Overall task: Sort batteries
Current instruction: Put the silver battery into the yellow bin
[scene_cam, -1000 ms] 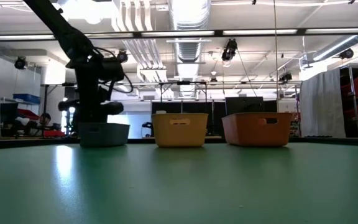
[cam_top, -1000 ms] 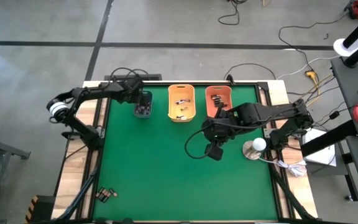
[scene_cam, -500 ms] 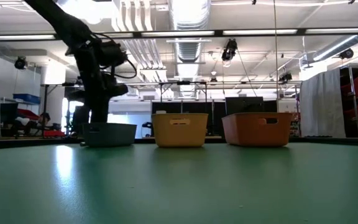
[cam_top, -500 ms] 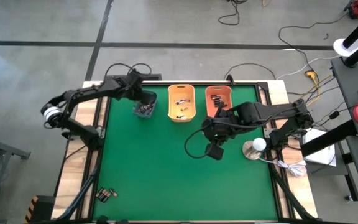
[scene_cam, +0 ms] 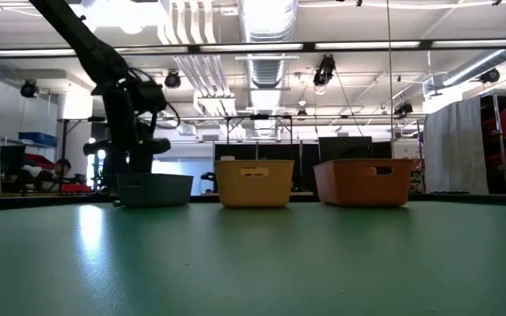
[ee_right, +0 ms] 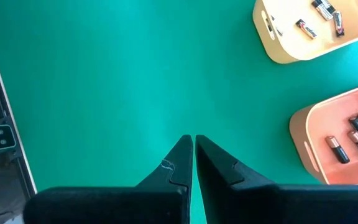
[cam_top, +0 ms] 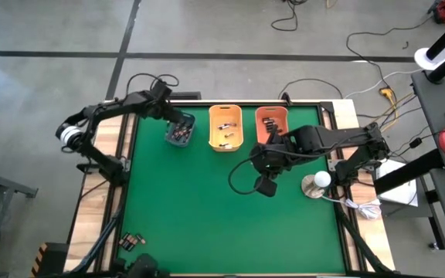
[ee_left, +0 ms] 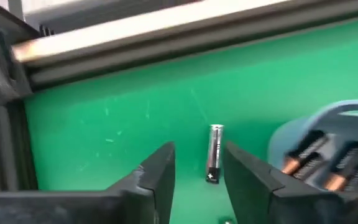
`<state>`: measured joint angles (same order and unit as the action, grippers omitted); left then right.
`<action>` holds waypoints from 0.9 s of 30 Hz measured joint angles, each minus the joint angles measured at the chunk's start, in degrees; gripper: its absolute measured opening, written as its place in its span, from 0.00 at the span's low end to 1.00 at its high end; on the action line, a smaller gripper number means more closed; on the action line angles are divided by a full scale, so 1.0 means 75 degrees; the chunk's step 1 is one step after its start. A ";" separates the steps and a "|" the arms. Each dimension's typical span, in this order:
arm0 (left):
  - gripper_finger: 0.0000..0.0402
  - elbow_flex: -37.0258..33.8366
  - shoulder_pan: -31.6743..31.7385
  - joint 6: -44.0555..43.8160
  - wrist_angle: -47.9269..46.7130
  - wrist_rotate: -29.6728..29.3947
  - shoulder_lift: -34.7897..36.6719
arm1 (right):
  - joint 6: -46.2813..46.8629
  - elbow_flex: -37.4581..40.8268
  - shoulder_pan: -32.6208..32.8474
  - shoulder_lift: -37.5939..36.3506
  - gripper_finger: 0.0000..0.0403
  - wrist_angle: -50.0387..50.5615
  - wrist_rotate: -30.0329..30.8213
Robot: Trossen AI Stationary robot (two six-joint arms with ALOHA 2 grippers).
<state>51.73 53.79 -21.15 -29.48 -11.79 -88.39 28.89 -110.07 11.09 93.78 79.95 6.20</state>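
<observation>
- High view: the left gripper [cam_top: 168, 114] hangs at the far-left corner of the green counter [cam_top: 199, 208], just left of the grey-blue bin [cam_top: 180, 133]; the right gripper [cam_top: 266, 187] waits over open counter near the middle, well apart from any battery.
- Left wrist view: the left gripper's fingers [ee_left: 157, 174] stand partly apart with nothing between them touching either pad. A single silvery battery [ee_left: 214, 152] lies on the counter in line with the gap, just beside the grey-blue bin's rim and outside it (not in the bin).
- Right wrist view: the right gripper's two fingers [ee_right: 178, 165] are pressed together on nothing.
- Where the batteries are: several dark, copper-ended cells [ee_left: 328, 163] lie in the grey-blue bin; a few sit in the yellow bin [cam_top: 225, 127] and more in the orange bin [cam_top: 270, 123]. A small cluster [cam_top: 132, 242] lies unsorted at the near-left corner of the counter.
- Risks, as I judge them: the lone cell is a cylinder and could roll towards the counter's edge rail if nudged. It lies so near the bin that a descending finger could strike the rim and shove or tip the bin. A pinch on the rounded side may squirt it out sideways.
</observation>
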 joint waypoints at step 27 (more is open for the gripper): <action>0.29 0.0280 -0.0210 0.0422 0.0201 0.1166 -0.0672 | -0.0251 0.0001 -0.0134 0.0000 0.03 0.0022 -0.0012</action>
<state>53.83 52.22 -17.98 -27.97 -3.05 -93.43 27.00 -110.06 10.09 93.78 80.12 6.11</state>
